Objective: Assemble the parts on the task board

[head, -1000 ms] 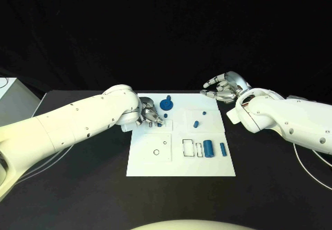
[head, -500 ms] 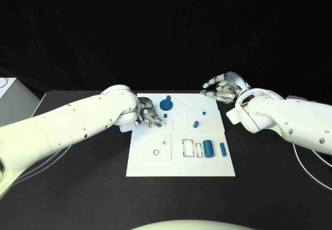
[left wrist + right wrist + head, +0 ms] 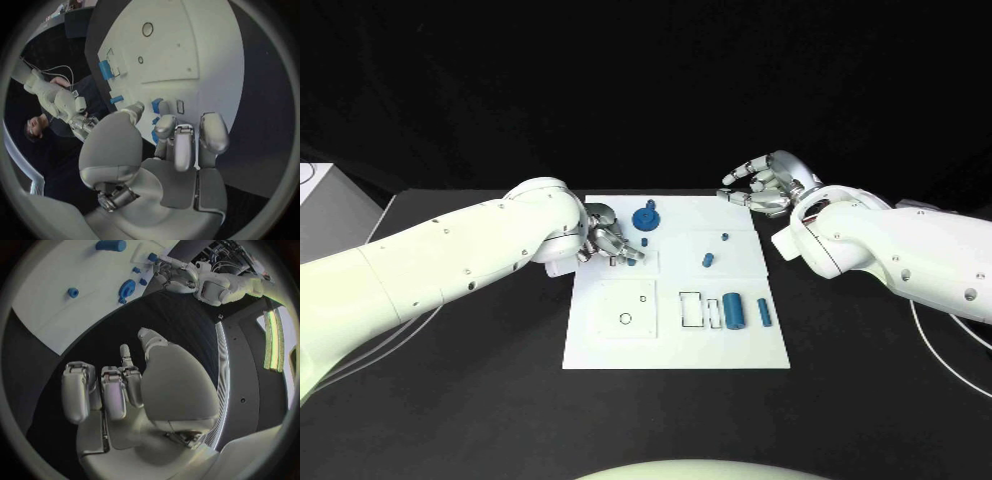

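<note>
Left hand (image 3: 607,243) sits over the far-left part of the white board (image 3: 678,350), fingers curled down among small blue pieces. From the wrist view we see fingertips (image 3: 164,128) close around a blue piece (image 3: 156,106), but we cannot tell whether it is pinched or only touched; the hand hides the contact. Just beside it stands a blue gear-like part (image 3: 646,216). Elsewhere on the board lie a short blue peg (image 3: 708,260), a small blue dot (image 3: 726,237), and two blue cylinders (image 3: 734,310) in the near row. Right hand (image 3: 764,185) hovers off the board's far right corner above the black counter (image 3: 473,380), fingers curled in, holding nothing we can make out.
</note>
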### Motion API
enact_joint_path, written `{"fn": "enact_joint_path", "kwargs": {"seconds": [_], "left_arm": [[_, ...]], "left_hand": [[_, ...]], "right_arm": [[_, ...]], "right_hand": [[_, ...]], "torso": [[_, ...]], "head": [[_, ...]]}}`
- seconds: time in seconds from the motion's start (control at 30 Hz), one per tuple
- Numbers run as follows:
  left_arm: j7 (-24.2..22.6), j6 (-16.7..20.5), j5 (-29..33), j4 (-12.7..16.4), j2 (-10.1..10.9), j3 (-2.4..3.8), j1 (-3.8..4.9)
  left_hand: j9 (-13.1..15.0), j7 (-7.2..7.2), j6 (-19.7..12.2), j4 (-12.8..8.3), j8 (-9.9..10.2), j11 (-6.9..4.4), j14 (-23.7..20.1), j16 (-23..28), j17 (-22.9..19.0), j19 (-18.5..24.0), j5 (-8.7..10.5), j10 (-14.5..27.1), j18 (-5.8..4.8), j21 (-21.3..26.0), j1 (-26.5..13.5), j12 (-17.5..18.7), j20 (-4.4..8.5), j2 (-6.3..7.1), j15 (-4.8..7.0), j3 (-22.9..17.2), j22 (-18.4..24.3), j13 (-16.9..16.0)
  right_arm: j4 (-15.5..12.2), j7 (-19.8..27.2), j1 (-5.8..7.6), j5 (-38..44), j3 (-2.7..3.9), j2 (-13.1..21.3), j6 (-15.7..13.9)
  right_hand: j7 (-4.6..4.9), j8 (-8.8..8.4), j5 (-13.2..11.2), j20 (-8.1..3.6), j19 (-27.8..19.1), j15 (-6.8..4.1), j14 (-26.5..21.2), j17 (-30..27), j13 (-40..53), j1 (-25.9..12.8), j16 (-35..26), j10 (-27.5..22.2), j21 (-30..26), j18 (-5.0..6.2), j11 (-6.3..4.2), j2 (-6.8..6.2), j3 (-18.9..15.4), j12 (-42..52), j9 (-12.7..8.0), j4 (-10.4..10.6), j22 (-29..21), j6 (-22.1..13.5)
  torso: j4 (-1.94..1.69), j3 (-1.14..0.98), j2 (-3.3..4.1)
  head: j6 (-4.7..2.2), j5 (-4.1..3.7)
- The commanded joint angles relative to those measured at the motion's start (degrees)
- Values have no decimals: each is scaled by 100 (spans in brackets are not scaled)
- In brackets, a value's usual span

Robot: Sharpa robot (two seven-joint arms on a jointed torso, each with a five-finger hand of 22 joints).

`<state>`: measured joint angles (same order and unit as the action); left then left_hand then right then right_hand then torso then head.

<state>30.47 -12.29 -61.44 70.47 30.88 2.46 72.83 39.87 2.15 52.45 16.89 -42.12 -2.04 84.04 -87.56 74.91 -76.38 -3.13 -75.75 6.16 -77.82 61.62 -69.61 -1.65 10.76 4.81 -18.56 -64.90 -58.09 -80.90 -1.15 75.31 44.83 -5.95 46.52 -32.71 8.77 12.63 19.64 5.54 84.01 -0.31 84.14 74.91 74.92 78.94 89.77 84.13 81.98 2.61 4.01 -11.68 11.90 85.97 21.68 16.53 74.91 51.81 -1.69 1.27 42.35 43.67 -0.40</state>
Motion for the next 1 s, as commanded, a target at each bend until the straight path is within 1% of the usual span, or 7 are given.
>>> {"fn": "enact_joint_path", "kwargs": {"seconds": [0.03,0.23,0.47,0.5,0.57,0.7,1.0], "left_arm": [[-43,-33,31,76,40,84,3],[-64,-5,105,119,151,402,6],[-89,46,121,-41,186,688,21],[-95,49,122,-124,174,735,28],[-99,42,123,-225,157,767,37],[-115,55,111,-530,83,808,71],[-154,179,31,-1258,-245,830,164]], "left_hand": [[6,12,1,-9,37,39,471,-6,1068,6,28,24,-88,47,-51,61,-1,-4,-2,39,35,59],[12,102,-228,-25,157,116,412,100,889,187,21,289,-35,214,241,297,-44,-147,-61,92,319,365],[-15,238,-500,-21,345,236,318,251,635,362,19,613,18,385,414,547,-131,-225,-164,183,583,701],[-49,289,-604,-19,438,278,291,289,572,423,18,733,36,444,485,640,-161,-271,-201,164,677,828],[-125,356,-719,-17,576,338,266,319,520,480,19,836,52,500,528,708,-203,-285,-251,158,760,929],[-160,384,-750,-17,630,364,251,338,486,516,19,911,64,535,542,768,-223,-283,-275,163,815,1020],[-257,432,-802,-17,756,408,258,314,515,491,15,937,58,517,610,749,-266,-335,-317,110,771,1021]], "right_arm": [[-5,49,-4,45,2,7,37],[1,52,-4,44,2,19,24],[4,55,-4,43,2,33,11],[3,55,-3,42,2,36,10],[1,55,-3,42,3,39,8],[-9,54,0,41,3,50,6],[-34,59,7,43,4,63,-5]], "right_hand": [[6,36,26,-35,292,-9,585,1502,1105,-50,20,129,-30,-32,4,-15,37,-15,5,-12,634,-46],[6,36,26,-35,292,-9,585,1502,1105,-50,20,129,-30,-32,4,-15,37,-15,5,-12,634,-46],[7,41,28,-34,292,-8,584,1501,1104,-63,20,128,-32,-32,4,-10,46,-16,9,-10,633,-51],[7,41,28,-34,292,-8,584,1501,1104,-63,20,128,-32,-32,4,-10,46,-16,9,-10,633,-51],[7,41,28,-34,292,-8,584,1501,1104,-63,20,128,-32,-32,4,-10,46,-16,9,-10,633,-51],[7,41,28,-34,292,-8,584,1501,1104,-63,20,128,-32,-32,4,-10,46,-16,9,-10,633,-51],[7,41,28,-34,292,-8,584,1501,1104,-63,20,128,-32,-32,4,-10,46,-16,9,-10,633,-51]], "torso": [[5,-2,11],[-3,-7,1],[-2,-5,13],[1,-3,20],[5,-3,22],[12,1,45],[17,21,116]], "head": [[-22,-6],[-50,-17],[-90,-9],[-104,-6],[-127,-1],[-167,12],[-248,39]]}}
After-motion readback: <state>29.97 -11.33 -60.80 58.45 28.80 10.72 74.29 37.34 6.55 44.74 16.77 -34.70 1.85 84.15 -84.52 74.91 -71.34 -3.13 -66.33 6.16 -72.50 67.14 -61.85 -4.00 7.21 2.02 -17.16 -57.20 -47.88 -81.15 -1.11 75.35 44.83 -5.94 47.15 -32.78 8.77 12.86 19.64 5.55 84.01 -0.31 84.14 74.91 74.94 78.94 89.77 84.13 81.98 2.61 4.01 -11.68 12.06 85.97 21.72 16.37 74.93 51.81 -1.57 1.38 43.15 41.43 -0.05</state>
